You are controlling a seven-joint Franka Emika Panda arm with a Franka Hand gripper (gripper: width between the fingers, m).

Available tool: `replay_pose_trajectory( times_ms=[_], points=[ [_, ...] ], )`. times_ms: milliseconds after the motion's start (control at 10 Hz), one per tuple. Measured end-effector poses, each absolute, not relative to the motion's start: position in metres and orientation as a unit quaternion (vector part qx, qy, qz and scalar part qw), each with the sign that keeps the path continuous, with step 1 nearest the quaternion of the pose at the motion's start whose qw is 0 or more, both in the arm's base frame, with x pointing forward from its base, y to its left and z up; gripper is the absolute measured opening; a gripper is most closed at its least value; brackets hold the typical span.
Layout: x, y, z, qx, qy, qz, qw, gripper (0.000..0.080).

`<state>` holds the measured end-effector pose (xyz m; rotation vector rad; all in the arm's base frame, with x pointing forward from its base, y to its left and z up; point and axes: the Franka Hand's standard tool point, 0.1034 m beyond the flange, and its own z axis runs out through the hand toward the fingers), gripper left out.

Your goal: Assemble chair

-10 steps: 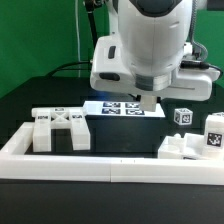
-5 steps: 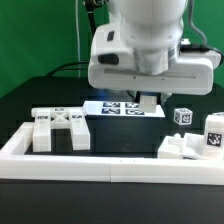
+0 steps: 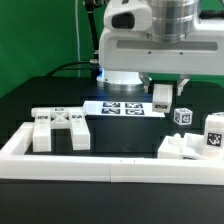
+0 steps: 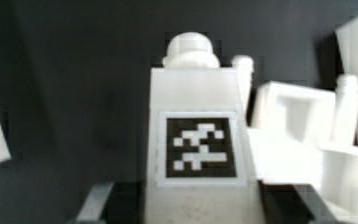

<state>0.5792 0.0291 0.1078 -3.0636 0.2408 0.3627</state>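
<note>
Risen from the table point(image 3: 40, 95) since a second ago, the gripper point(image 3: 161, 86) holds a tagged white chair piece point(image 3: 161, 98) pinched aloft near the marker board point(image 3: 120, 108), where a shallow grip could let it tilt or drop.

No readable text; only square tags point(image 4: 197, 150) on chair pieces point(image 3: 60, 128) and marker board point(image 3: 93, 107).

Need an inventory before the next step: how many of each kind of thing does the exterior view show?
Loose white plastic tagged chair pieces: 4
White tagged chair piece held in the gripper: 1
Flat white marker board: 1
Long low white border rail: 1
Total: 7
</note>
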Motion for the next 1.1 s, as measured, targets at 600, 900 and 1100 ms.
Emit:
replay_pose_trajectory(
  times_ms=[600, 900, 1100],
  points=[
    [0.606, 0.041, 0.116, -0.992, 0.067, -0.107, 0.018, 0.0291],
    [0.605, 0.044, 0.114, -0.977, 0.061, -0.202, 0.011, 0.0291],
    [0.606, 0.043, 0.113, -0.977, 0.059, -0.203, 0.011, 0.0291]
  ],
)
